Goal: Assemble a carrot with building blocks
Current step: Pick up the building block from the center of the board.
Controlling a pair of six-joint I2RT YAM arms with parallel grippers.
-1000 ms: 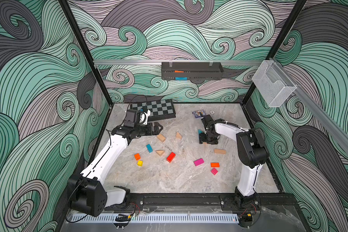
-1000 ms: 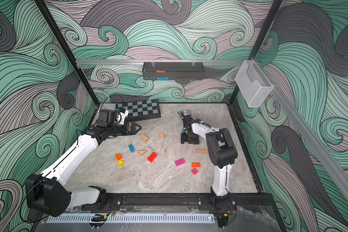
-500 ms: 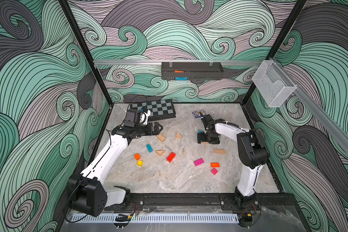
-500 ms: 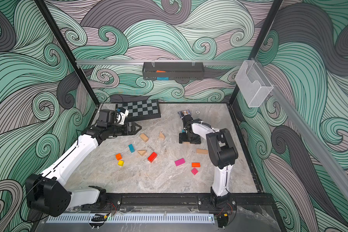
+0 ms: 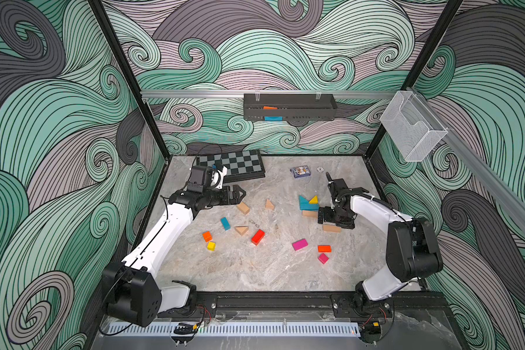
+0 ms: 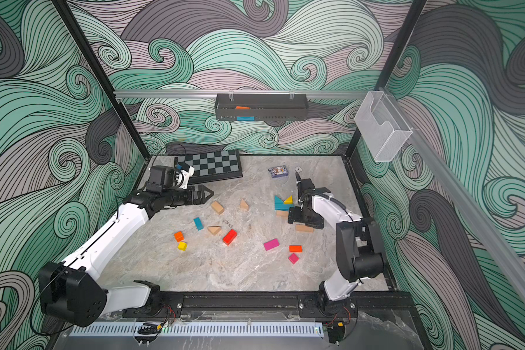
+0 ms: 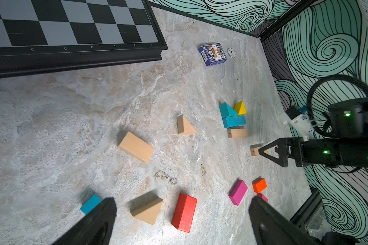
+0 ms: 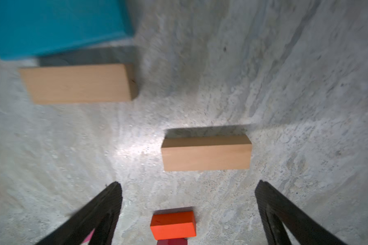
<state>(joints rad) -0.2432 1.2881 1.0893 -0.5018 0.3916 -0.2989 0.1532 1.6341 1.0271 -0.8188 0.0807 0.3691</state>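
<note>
The right tool hangs empty, jaws spread, just beside a plain tan wooden bar; the left tool is equally spread and empty. Only a teal wooden bar with a teal wedge and a yellow wedge touching it looks assembled. The remaining blocks lie scattered on the counter.

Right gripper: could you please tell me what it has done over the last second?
The right gripper opened and drew back towards its own side, leaving a tan block lying beside the teal bar. The left gripper and the other blocks stayed put.
</note>
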